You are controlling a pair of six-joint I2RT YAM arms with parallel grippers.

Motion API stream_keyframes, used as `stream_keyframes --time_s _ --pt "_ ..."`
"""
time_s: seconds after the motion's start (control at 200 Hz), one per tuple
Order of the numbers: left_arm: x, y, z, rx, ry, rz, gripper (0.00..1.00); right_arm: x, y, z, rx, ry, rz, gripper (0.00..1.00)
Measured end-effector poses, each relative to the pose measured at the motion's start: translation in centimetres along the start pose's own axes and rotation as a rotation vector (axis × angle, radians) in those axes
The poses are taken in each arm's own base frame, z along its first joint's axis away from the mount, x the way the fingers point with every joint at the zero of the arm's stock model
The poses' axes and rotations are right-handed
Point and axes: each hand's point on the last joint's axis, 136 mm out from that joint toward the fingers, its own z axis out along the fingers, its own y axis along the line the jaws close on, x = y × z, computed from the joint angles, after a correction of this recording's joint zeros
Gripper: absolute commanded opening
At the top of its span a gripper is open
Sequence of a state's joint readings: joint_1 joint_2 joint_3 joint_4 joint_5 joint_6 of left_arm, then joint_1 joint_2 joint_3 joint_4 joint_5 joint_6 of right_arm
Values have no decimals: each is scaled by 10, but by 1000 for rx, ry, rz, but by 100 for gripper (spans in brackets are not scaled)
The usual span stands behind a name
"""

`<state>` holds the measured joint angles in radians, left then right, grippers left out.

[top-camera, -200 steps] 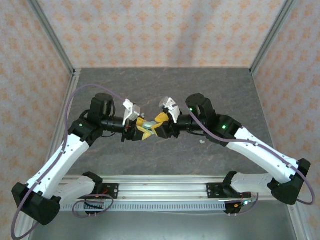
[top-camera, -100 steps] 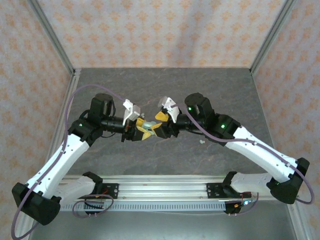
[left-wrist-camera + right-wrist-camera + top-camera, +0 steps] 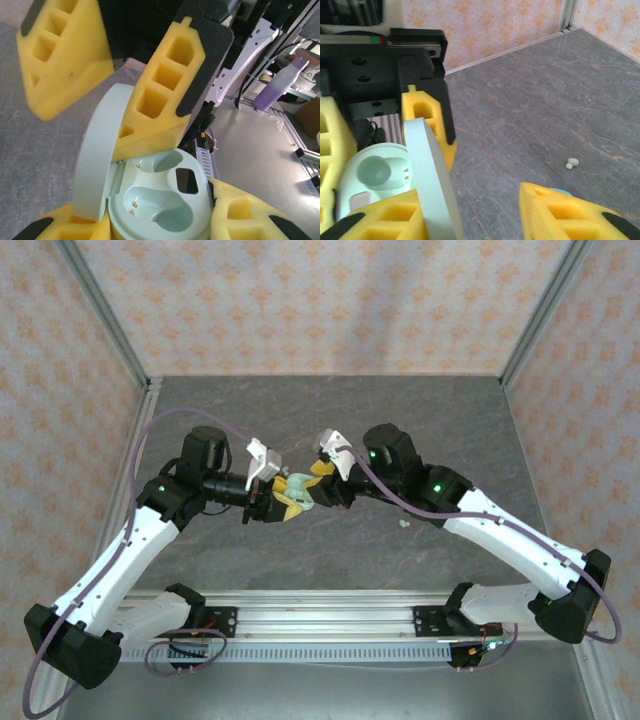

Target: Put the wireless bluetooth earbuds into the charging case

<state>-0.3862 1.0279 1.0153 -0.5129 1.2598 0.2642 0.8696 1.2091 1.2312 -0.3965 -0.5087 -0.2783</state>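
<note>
Top view: the charging case (image 3: 298,486) shows more mint than a moment ago, so its lid is now up.

Left wrist: the left gripper (image 3: 155,222) is clamped on the case, whose wells are empty.

Right wrist: the right gripper (image 3: 465,202) has its fingers apart beside the lid (image 3: 427,170), and an earbud (image 3: 571,163) waits on the table (image 3: 520,110).

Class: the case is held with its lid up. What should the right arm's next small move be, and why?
Probably back the right gripper off the lid and swing it toward the earbud on the table. The left gripper clamps the charging case, whose wells are empty, and the right jaws stand apart.
</note>
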Motion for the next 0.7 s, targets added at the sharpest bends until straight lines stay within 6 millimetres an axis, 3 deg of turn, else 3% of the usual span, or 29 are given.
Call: stream_keyframes --time_s 0.275,0.43,0.535,0.7 --pt "-1 1 0 -4 1 24 8 -2 7 0 -36 -4 -6 13" --pt "-1 1 -1 -14 6 29 17 -2 9 0 -43 -6 -18 7" --pt "-1 3 -1 -29 6 30 35 -2 9 -1 -41 -7 -23 5" --pt "-6 6 -7 -115 -17 61 75 -4 2 -2 2 -4 -50 4"
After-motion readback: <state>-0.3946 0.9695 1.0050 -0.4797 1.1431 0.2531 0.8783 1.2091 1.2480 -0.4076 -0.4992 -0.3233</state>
